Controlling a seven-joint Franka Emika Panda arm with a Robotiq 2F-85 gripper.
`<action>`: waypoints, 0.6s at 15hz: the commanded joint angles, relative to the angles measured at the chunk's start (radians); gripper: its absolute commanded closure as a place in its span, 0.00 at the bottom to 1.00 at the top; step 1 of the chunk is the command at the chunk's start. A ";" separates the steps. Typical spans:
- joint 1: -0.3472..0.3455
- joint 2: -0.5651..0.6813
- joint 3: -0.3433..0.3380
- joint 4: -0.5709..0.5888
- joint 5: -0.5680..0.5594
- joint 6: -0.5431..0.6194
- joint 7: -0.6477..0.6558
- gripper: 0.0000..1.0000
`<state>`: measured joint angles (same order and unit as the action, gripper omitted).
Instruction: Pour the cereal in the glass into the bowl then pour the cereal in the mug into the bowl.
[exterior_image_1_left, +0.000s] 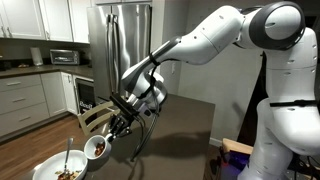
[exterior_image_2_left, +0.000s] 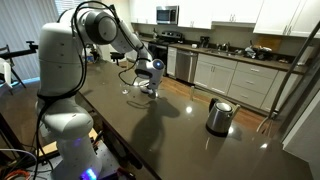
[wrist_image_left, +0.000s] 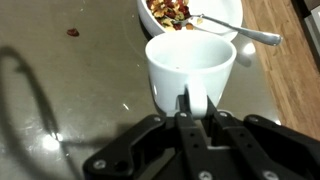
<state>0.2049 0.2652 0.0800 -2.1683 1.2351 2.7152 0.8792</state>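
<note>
The gripper (wrist_image_left: 186, 102) is clamped on the handle of the mug (wrist_image_left: 190, 62). The bowl (wrist_image_left: 224, 10) of cereal (wrist_image_left: 170, 10) sits at twelve o'clock from the mug, with a spoon (wrist_image_left: 245, 34) inside.

- A steel kettle (exterior_image_2_left: 219, 115) with a black handle stands upright on the dark counter (exterior_image_2_left: 170, 140), near its edge.
- A stainless refrigerator (exterior_image_1_left: 125, 35) stands behind the counter.
- A toaster oven (exterior_image_1_left: 64, 57) sits on the far worktop, above white cabinets (exterior_image_1_left: 20, 100).
- Wood floor (wrist_image_left: 292, 80) runs beside the counter.
</note>
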 joint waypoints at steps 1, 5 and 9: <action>0.028 -0.044 0.007 -0.004 -0.103 0.065 0.086 0.92; 0.035 -0.042 0.016 0.027 -0.191 0.057 0.155 0.93; 0.037 -0.026 0.033 0.074 -0.222 0.063 0.175 0.92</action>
<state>0.2405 0.2439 0.0986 -2.1274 1.0444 2.7644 1.0087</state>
